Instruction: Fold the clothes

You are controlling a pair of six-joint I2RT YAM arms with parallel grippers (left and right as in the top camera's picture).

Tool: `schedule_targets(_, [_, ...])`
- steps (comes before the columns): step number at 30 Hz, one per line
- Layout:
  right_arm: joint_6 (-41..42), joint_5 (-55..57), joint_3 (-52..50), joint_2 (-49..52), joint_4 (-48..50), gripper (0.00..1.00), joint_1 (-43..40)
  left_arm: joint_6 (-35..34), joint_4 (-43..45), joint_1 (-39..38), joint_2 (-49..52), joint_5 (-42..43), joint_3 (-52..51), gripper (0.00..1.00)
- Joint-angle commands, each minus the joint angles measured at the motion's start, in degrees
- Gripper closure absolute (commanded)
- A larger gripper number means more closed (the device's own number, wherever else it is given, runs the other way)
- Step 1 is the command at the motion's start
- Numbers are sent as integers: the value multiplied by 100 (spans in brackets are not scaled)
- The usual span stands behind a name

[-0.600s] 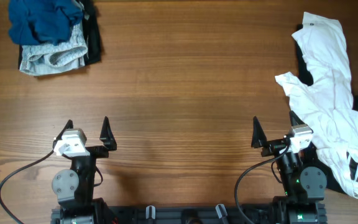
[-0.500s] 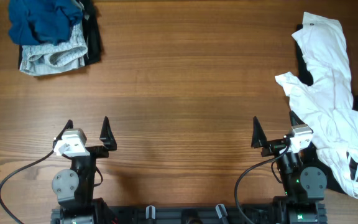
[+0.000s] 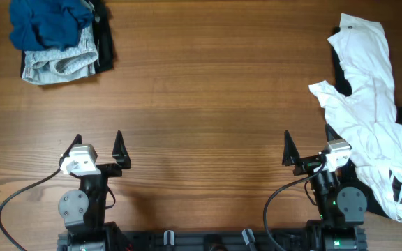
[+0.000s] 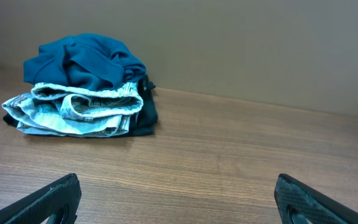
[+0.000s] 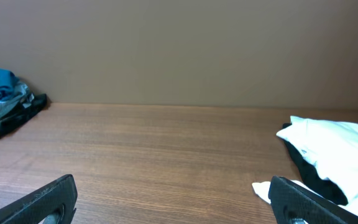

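A wrinkled white shirt (image 3: 368, 104) with small black marks lies along the table's right edge, draped over a black garment (image 3: 342, 73). It also shows at the right of the right wrist view (image 5: 334, 146). My right gripper (image 3: 306, 150) is open and empty at the front, its right finger next to the shirt's left edge. My left gripper (image 3: 98, 148) is open and empty at the front left, far from the shirt. A folded pile (image 3: 58, 38) with a blue garment on top sits at the far left corner, also in the left wrist view (image 4: 82, 87).
The wooden table (image 3: 201, 104) spans the whole view. The arm bases and cables stand along the front edge (image 3: 208, 237). A plain wall (image 5: 179, 50) stands behind the table's far edge.
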Motion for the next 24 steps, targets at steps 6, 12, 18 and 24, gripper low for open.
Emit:
schedule_targets(6, [68,118,-7,-31,26,0,22,-55,28,-26,-42,46,-59,0])
schedule_targets(12, [63,326,-4,-31,50,0,22,-57,26,-26,-42,48,-59,0])
schedule_targets(18, [20,573,26,-31,398,0,22,-55,258,-26,-42,48,-59,0])
schedule_targets(24, [-839,809,1139,678,472,0,22,846,361,-26,-26,-114,544,0])
